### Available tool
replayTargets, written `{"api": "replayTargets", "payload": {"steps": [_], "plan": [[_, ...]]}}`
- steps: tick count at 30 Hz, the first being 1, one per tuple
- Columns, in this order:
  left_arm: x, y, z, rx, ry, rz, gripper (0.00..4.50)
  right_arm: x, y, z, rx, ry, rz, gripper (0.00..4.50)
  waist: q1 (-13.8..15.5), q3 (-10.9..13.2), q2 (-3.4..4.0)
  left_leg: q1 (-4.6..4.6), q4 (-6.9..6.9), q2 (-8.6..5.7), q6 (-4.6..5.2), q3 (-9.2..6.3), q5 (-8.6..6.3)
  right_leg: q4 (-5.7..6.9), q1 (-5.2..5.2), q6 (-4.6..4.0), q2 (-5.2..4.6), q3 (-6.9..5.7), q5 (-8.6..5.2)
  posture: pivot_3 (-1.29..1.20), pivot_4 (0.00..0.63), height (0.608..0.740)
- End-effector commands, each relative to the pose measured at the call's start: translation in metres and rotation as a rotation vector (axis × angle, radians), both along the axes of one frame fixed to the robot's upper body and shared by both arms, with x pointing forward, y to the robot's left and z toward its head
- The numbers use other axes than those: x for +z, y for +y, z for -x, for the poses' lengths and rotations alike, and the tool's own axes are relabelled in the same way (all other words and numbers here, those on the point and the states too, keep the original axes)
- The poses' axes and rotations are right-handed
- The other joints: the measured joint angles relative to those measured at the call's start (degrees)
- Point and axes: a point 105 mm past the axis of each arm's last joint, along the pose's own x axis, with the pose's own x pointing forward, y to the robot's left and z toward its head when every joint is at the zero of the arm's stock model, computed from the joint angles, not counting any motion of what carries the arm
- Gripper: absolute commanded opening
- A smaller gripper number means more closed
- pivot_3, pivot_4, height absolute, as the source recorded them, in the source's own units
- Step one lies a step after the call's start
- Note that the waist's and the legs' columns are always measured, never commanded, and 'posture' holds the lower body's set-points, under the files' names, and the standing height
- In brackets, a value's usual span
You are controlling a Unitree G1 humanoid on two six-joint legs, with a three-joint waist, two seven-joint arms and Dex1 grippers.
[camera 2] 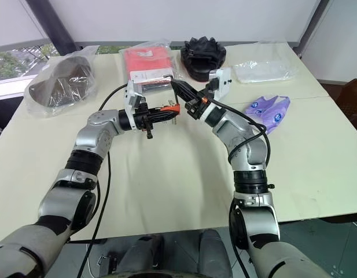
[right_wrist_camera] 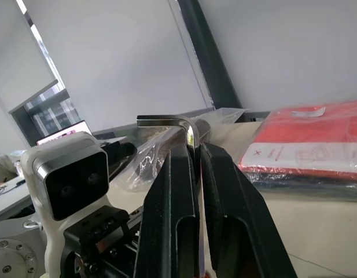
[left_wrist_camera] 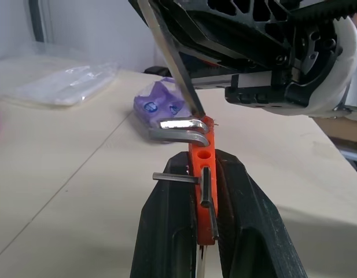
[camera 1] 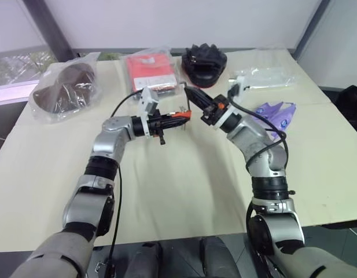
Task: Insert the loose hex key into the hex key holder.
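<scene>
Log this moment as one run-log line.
left gripper: shut on hex key holder | right gripper: shut on loose hex key | key tip at holder's top end | insertion not finished

Both arms raised inward, left tool [camera 1: 177, 117] and right tool [camera 1: 192, 97] clamped tight.

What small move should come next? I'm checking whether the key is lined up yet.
Probably a slow push of the right claw along the key's own shaft. It grips the loose hex key, whose tip already meets the top end of the orange holder, clamped in the left claw. Whether the tip sits in a hole I cannot tell.
</scene>
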Motion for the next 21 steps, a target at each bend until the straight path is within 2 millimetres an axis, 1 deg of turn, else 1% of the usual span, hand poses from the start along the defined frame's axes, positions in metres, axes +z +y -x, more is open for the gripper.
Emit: {"api": "replayTargets", "payload": {"steps": [1, 6, 14, 21], "plan": [[0.012, 0.004, -0.001, 0.015, -0.056, 0.015, 0.0, 0.011, 0.001, 0.005, 0.013, -0.043, -0.025, 0.09, 0.0, 0.0, 0.0, 0.0, 0.0, 0.0, 0.0, 0.0, 0.0, 0.0, 0.0, 0.0, 0.0, 0.0, 0.0, 0.0, 0.15, 0.74], [0.013, 0.005, -0.003, 0.023, -0.058, 0.017, 0.0, 0.012, 0.001, 0.005, 0.016, -0.044, -0.026, 0.09, 0.0, 0.0, 0.0, 0.0, 0.0, 0.0, 0.0, 0.0, 0.0, 0.0, 0.0, 0.0, 0.0, 0.0, 0.0, 0.0, 0.15, 0.74], [0.028, 0.002, 0.0, 0.006, -0.048, 0.094, 0.0, 0.008, 0.001, 0.005, 0.015, -0.038, -0.023, 0.09, 0.0, 0.0, 0.0, 0.0, 0.0, 0.0, 0.0, 0.0, 0.0, 0.0, 0.0, 0.0, 0.0, 0.0, 0.0, 0.0, 0.15, 0.74], [0.024, 0.0, 0.009, -0.043, -0.042, 0.069, 0.0, 0.005, -0.001, 0.001, 0.003, -0.031, -0.026, 0.09, 0.0, 0.0, 0.0, 0.0, 0.0, 0.0, 0.0, 0.0, 0.0, 0.0, 0.0, 0.0, 0.0, 0.0, 0.0, 0.0, 0.15, 0.74]]}}
